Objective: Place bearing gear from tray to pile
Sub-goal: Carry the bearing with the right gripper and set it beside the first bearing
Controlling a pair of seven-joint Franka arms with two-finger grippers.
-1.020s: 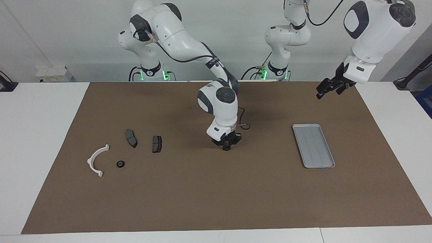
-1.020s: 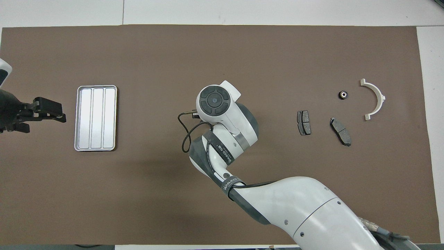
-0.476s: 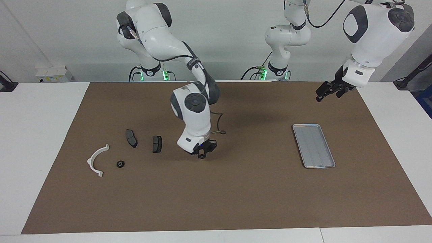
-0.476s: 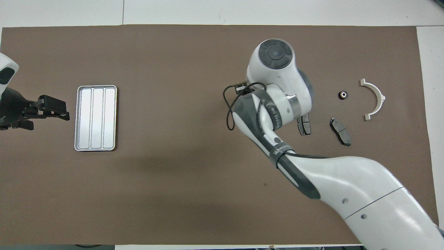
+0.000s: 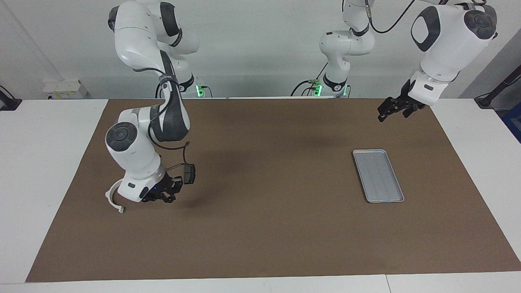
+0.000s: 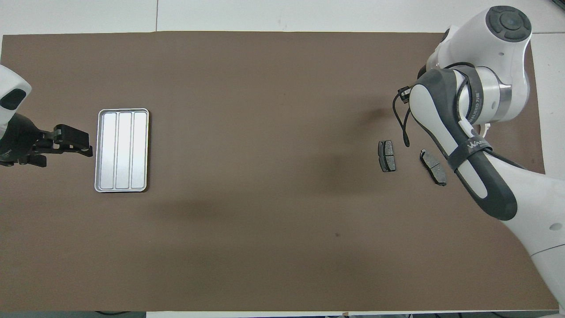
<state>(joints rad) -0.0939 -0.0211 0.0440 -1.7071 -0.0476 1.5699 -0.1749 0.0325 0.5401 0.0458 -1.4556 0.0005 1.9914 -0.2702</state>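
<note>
- Now the right arm has swept from mid-table across to the pile; the right gripper [image 5: 163, 195] hangs low beside the white bracket [image 5: 110, 199], fingers partly closed.
- I can't tell whether anything is pinched between them.
- The bearing gear, lying by the bracket a moment ago, is now hidden under that arm.
- The tray [image 5: 378, 175] is bare, so I'd judge the delivery far from done.
- The left gripper [image 5: 392, 109] waits, fingers open, over the mat's edge near the tray.
- Materials: ribbed silver metal tray with rounded corners, a smooth plastic half-ring, two flat dark brake pads [image 6: 386, 155], and a matte brown mat [image 5: 260, 228].
</note>
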